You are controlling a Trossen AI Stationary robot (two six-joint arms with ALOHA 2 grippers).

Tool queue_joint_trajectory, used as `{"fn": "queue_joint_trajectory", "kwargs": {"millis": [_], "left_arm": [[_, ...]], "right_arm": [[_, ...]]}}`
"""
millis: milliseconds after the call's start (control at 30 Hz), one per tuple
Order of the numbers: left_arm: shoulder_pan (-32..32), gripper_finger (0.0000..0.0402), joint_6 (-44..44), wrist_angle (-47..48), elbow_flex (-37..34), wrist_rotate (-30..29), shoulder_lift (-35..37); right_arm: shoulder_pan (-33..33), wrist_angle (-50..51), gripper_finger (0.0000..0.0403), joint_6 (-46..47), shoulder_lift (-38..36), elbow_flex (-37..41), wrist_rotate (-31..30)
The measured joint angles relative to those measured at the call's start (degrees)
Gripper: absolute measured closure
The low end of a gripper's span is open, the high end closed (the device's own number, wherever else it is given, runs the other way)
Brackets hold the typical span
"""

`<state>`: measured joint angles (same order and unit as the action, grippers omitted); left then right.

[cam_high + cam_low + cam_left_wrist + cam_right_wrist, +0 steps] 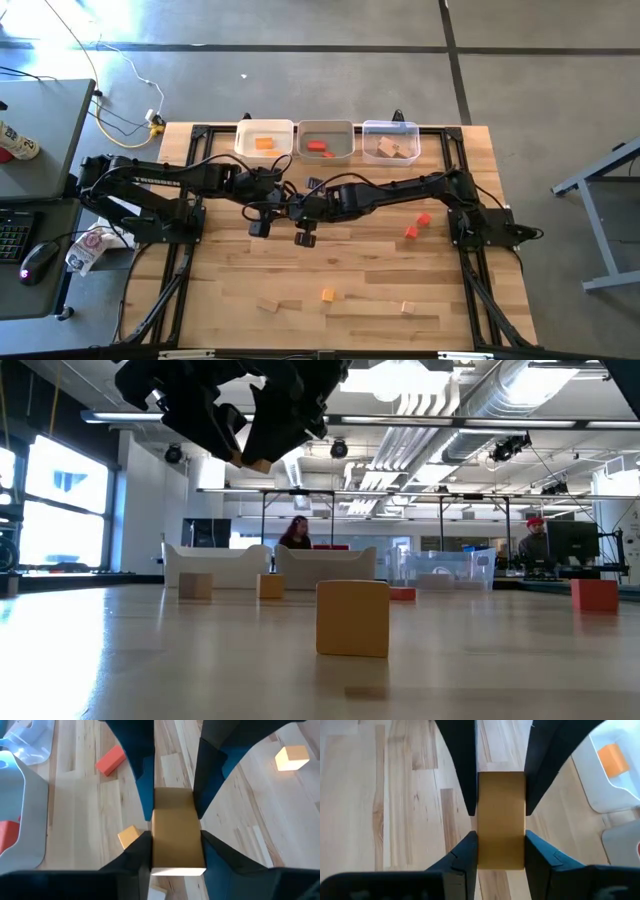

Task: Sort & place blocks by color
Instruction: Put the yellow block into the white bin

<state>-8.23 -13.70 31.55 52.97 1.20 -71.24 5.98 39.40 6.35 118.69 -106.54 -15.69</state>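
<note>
Midair, left gripper (172,827) and right gripper (500,825) both clamped on one orange bar (176,837); risks dropping if either releases unevenly.

Both arms meet mid-table; three bins (327,139) along far edge; blocks (327,295) scattered near front.

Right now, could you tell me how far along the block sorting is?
Partly done. The left bin holds an orange block, the middle bin red pieces, the right bin pale wood pieces. In hand: the left gripper and right gripper are both shut on one orange bar mid-table. Left: two red blocks, an orange cube and two pale blocks near the front edge.
</note>
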Motion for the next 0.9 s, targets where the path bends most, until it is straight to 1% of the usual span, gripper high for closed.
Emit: {"fn": "queue_joint_trajectory", "kwargs": {"millis": [67,300,467,633,767,900], "left_arm": [[0.0,0.0296,0.0,0.1,0.0,-0.1,0.0],[0.0,0.0296,0.1,0.1,0.0,-0.2,0.0],[-0.9,0.0294,0.3,1.1,0.0,-2.2,0.0],[-3.1,0.0295,0.2,3.1,0.0,-5.1,0.0],[-6.0,0.0294,0.2,3.8,0.0,-10.9,0.0],[-11.0,0.0294,1.2,4.3,0.0,-15.3,-0.2]], "right_arm": [[0.0,0.0,0.0305,0.2,0.0,0.0,0.1],[0.0,0.2,0.0268,1.3,0.0,0.0,-0.2],[0.0,0.8,0.0250,2.6,0.0,0.0,-0.9],[0.0,2.3,0.0230,3.1,0.0,0.0,-3.5],[0.0,5.6,0.0216,5.5,0.0,0.0,-6.1],[-0.4,9.4,0.0213,7.6,0.0,0.0,-6.2]]}}
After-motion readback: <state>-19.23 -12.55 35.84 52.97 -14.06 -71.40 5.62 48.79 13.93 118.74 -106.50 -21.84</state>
